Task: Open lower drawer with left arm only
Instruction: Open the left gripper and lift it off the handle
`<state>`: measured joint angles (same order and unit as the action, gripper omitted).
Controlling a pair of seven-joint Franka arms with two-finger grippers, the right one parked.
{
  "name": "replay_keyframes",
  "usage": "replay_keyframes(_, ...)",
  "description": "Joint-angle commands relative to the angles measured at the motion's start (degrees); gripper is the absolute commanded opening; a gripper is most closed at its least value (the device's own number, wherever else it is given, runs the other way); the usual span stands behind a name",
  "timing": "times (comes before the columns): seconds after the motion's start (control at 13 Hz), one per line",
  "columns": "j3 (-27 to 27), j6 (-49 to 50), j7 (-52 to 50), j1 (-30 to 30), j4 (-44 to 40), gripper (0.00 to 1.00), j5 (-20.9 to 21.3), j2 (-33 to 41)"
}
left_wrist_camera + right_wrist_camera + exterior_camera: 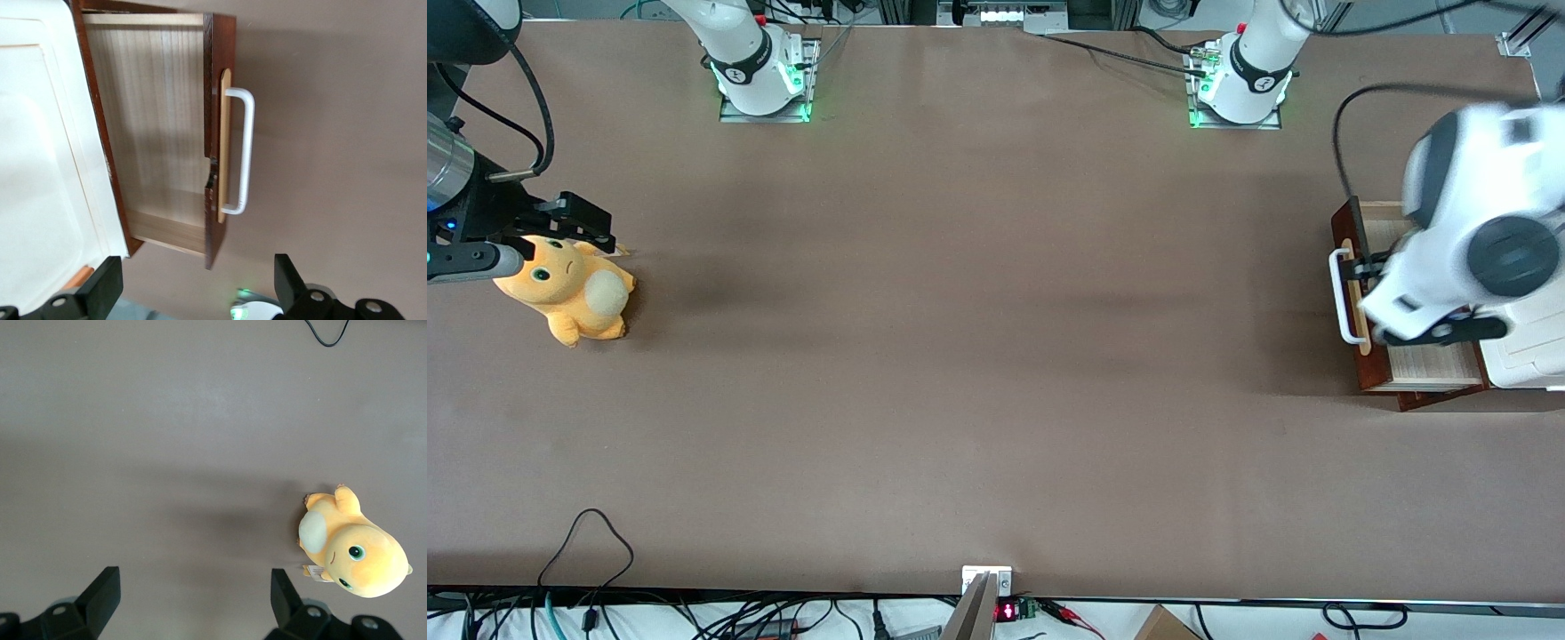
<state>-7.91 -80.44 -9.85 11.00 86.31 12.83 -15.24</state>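
One drawer sitting pulled out at working arm's end of tabletop; tool hovering above, fingers spread wide, holding nothing. Stiff wood, prob sliding easy; grab pt = handle.

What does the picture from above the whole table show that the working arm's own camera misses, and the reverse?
The front view, unlike the left wrist view, shows the left arm over the drawer, and an orange plush toy toward the parked arm's end. The left wrist view more clearly shows the gripper, jaws open and holding nothing, above the table. Both show the lower drawer pulled out and its white handle.
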Motion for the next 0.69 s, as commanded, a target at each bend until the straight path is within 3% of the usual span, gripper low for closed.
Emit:
replay_keyframes(0.0,0.4,0.0,1.5,-3.2,-2.6,1.00,-6.4,3.8)
replay_keyframes(0.31,1.0,-0.2,1.5,-7.7,-7.7,1.00,-16.8,6.5)
replay_keyframes(0.46,1.6,-1.5,2.0,-7.9,-7.8,1.00,-17.4,6.5)
replay_keyframes(0.61,2.6,-1.2,12.0,-7.6,-7.2,1.00,-16.8,6.5)
